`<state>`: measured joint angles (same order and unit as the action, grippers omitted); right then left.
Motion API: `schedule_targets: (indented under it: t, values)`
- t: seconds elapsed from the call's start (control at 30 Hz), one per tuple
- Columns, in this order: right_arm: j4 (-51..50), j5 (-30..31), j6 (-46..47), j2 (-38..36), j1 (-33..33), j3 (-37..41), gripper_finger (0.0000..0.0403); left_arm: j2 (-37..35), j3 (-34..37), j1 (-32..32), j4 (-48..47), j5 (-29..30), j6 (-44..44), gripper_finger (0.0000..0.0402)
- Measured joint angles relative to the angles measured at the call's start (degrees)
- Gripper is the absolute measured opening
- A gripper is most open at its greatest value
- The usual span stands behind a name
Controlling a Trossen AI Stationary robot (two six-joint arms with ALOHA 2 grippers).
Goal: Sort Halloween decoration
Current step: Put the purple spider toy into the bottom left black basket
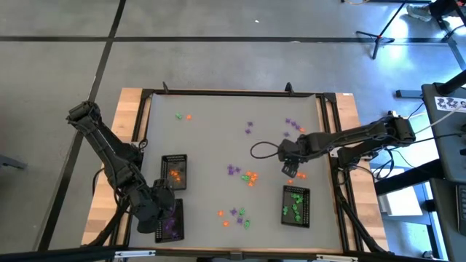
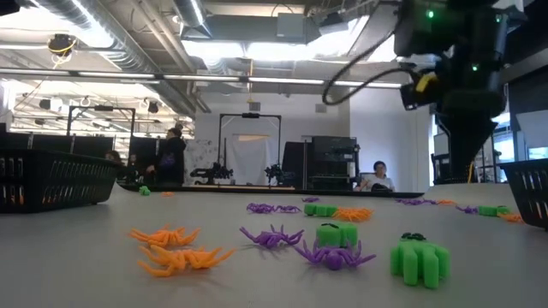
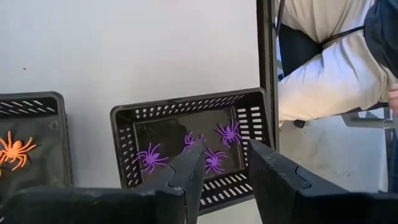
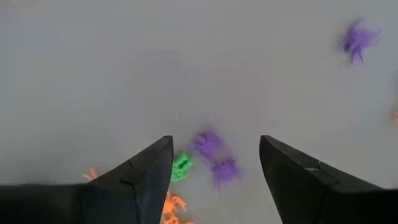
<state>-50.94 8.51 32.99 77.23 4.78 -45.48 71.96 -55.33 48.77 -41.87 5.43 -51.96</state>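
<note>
No text, label or number can be read anywhere

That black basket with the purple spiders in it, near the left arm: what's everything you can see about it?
The purple-spider tray is a small black rectangular basket, seemingly plastic, with slotted mesh walls and a rounded rim. It sits flat on the grey table near its front-left corner, beside a similar tray holding an orange spider. Four purple spiders lie loose on its floor. The left gripper hangs just above it, fingers parted and holding nothing; nothing is seen touching the tray.
</note>
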Motion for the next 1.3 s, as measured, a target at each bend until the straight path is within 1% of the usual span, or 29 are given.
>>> schedule_targets:
  t: [0.13,0.37,0.47,0.6,0.73,0.87,1.03,1.13,1.2,1.3]
  values:
    - [1.0,-0.2,0.1,0.0,-2.9,2.5,0.0237,0.0,0.0,0.0,0.0,0.0,0.0,0.0112]
    - [1.6,-2.8,-0.1,0.0,-9.4,8.7,0.0237,0.0,0.0,0.0,0.0,0.0,0.0,0.0112]
    - [2.3,-4.7,-0.1,0.0,-10.9,11.2,0.0237,0.0,0.0,0.0,0.0,0.0,0.0,0.0112]
    - [5.0,-6.2,-0.2,-0.3,-11.3,13.7,0.0236,0.0,0.0,0.0,0.0,0.0,0.0,0.0112]
    - [5.6,-5.9,-0.3,-0.3,-11.2,14.0,0.0236,0.0,0.0,0.0,0.0,0.0,0.0,0.0112]
    - [5.5,-4.0,-0.4,-0.5,-11.2,14.0,0.0236,0.0,0.0,0.0,0.0,0.0,0.0,0.0112]
    - [-0.4,-1.0,-0.1,-1.8,-11.2,10.6,0.0236,0.0,0.0,0.0,0.0,0.0,0.0,0.0112]
    - [1.2,-1.1,0.0,-3.9,-11.2,8.3,0.0236,0.0,0.0,0.0,0.0,0.0,0.0,0.0112]
    - [0.2,-2.4,-0.3,-4.3,-11.1,8.5,0.0236,0.0,0.0,0.0,0.1,0.0,0.0,0.0112]
    - [1.1,-4.2,-0.2,-4.5,-11.1,9.2,0.0236,0.0,0.0,0.0,0.1,0.0,0.0,0.0112]
